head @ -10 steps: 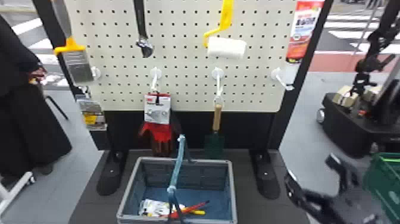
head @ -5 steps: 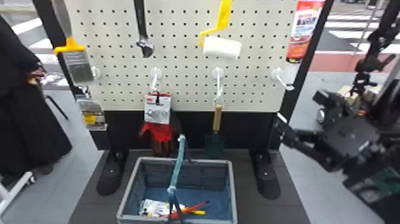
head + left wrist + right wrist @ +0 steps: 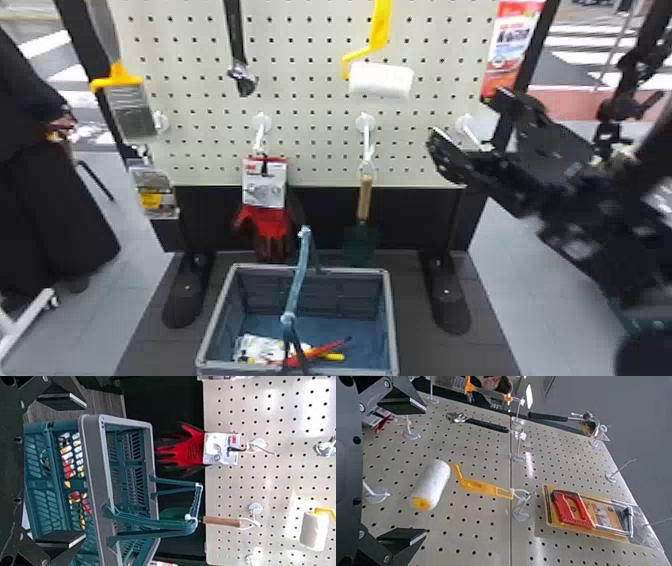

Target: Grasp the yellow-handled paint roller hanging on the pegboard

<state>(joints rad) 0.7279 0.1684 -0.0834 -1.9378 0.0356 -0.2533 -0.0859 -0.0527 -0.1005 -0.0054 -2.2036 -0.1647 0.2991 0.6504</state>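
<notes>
one pegboard (image 3: 310, 100) of hung tools, one basket (image 3: 212, 325) at its foot
right gripper (image 3: 467, 117) by the board's right edge, fingers spread wide, nothing held; left gripper (image 3: 79, 471) facing the basket, fingers also wide apart; the grey-rimmed basket holds one white packet (image 3: 260, 348) and slim red and yellow tools (image 3: 320, 352), number unclear; one yellow-handled paint roller (image 3: 381, 79) hangs high, right of centre, white sleeve lowest; one red glove (image 3: 265, 230); one trowel (image 3: 361, 235)

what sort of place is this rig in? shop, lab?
Most likely a mock hardware-store display. A pegboard has hooks carrying a roller and carded gloves, like retail stock, and a shopping basket sits below it.
</notes>
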